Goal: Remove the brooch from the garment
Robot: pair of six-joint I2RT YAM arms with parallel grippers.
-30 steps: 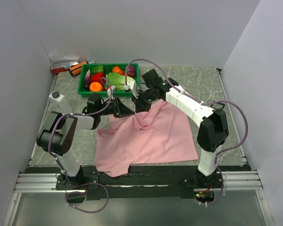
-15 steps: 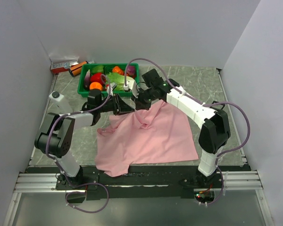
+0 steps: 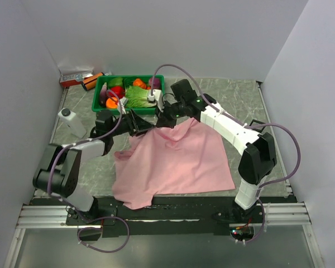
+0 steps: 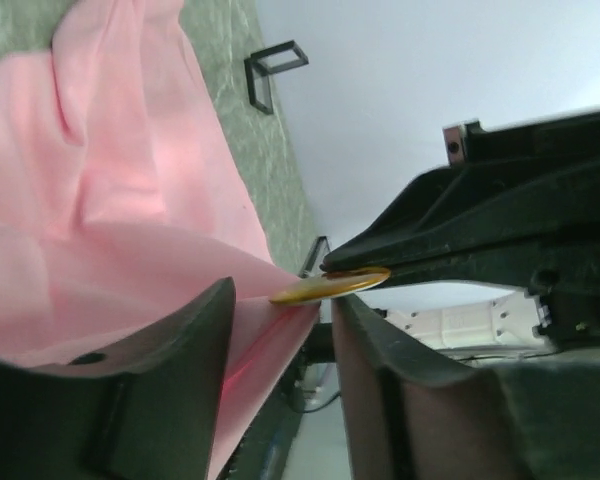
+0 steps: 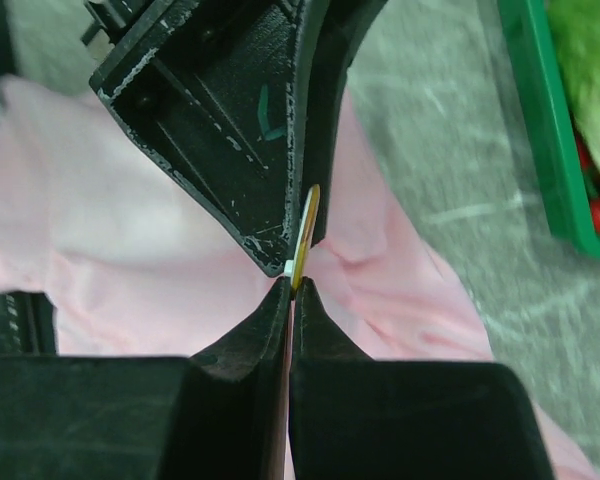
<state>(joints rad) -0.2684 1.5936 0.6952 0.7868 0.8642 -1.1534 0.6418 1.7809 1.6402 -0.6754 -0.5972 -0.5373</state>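
Note:
The pink garment (image 3: 178,162) lies spread on the table, its far left edge drawn up into a peak. My right gripper (image 3: 161,119) is shut on that peak; a thin line of cloth runs between its closed fingers (image 5: 292,283). The brooch (image 5: 307,235), a thin gold disc seen edge-on, sits right at those fingertips. In the left wrist view the brooch (image 4: 330,287) pokes out of the garment (image 4: 110,200) under the right gripper's black finger. My left gripper (image 4: 282,296) is open, its fingers either side of the cloth just below the brooch. From above, the left gripper (image 3: 146,124) faces the right one.
A green basket (image 3: 96,101) of vegetables stands just behind both grippers. A white bottle (image 3: 71,120) stands at the left, and a box (image 3: 75,77) and a can sit in the far left corner. The right arm (image 3: 229,125) reaches over the garment's far side.
My left gripper's jaws have parted from a closer hold. Both grippers and the lifted peak have drifted slightly toward the basket, and the left arm's elbow has swung lower left.

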